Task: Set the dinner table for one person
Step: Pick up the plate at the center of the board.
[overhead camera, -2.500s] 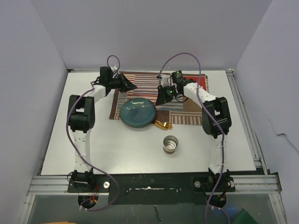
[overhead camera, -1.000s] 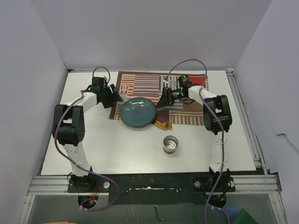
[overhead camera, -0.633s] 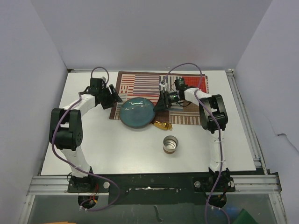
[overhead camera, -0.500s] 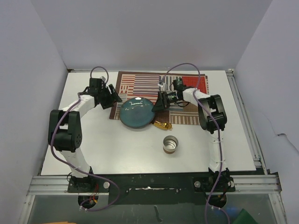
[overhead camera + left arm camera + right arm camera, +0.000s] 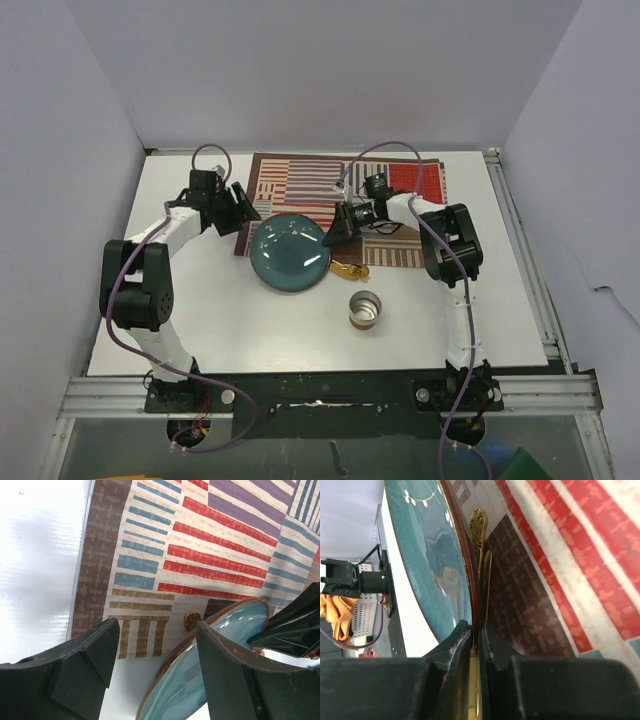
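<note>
striped placemat [image 5: 300,175] | teal plate [image 5: 290,258] overlapping its near edge | gold cutlery [image 5: 350,268] beside plate | metal cup [image 5: 365,309] upright

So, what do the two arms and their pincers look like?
The left arm and right arm have white links and bulky black joints, with a purple cable looping along each. The left pincer and right pincer have chunky matte black fingers.

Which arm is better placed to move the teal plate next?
Right. The right gripper is shut on the rim of the teal plate, as its wrist view shows. The left gripper hangs open beside the opposite edge, over the striped placemat, gripping nothing.
</note>
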